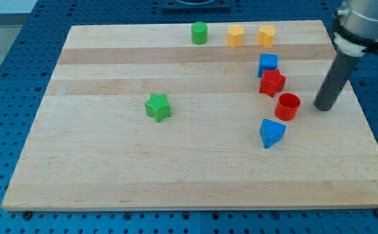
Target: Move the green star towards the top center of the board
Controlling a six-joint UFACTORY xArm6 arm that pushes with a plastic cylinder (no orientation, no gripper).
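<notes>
The green star (158, 107) lies on the wooden board (111, 169), left of the middle. My tip (323, 107) is at the view's right, far from the star, just right of the red cylinder (287, 106). A green cylinder (199, 32) stands at the board's top edge near the centre.
Two yellow blocks (235, 36) (265, 36) sit along the top edge right of the green cylinder. A blue cube (267, 64), a red star (271, 83) and a blue triangular block (271, 132) stand in a column at the right.
</notes>
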